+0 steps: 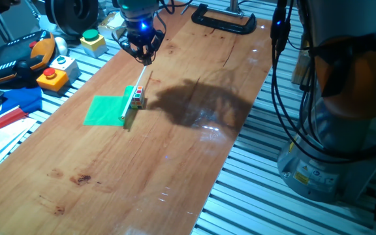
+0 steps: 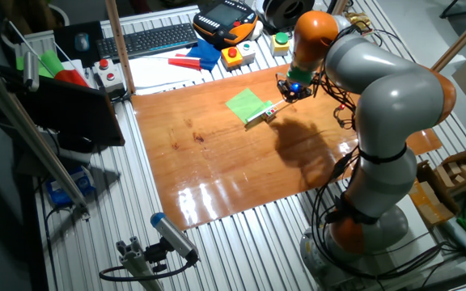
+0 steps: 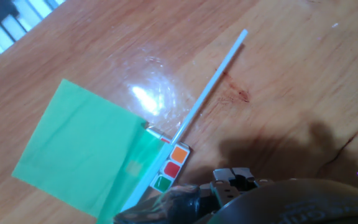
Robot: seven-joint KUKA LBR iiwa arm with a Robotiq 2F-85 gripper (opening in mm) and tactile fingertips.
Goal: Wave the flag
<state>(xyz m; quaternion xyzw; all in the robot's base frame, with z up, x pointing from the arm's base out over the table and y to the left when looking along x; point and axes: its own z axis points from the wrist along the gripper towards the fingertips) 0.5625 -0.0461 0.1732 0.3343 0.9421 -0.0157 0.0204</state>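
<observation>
flag: from my remote seat i see the small bright green rectangular sheet on a thin pale stick [image 1: 108, 110] lying on the brown wooden tabletop [image 1: 142, 176], propped up at the cube; the stick runs along one edge of the sheet and sticks out well past it toward the arm. in the other fixed view the flag [image 2: 246, 105] sits in the far half of the board, and the hand view shows the flag [image 3: 86, 151] with the stick slanting up to the right.

cube: a small multicoloured puzzle cube [image 1: 138, 98] sits right against the stick at the sheet's far right corner; in the hand view the cube [image 3: 170, 168] shows orange, red and green squares, and it looks as if the stick rests on or against it, though i cannot tell which.

gripper: the black two-finger gripper [image 1: 141, 52] with a blue light hangs above the free end of the stick, well clear of it. i cannot tell whether the fingers are spread or pressed together, but they do not touch the stick.

arm: the grey and orange robot arm [image 2: 379, 89] bends over the board from its edge.

surroundings: a yellow box with a green button [image 1: 93, 41] and an orange box with a red button [image 1: 52, 78] stand beside the board.
</observation>
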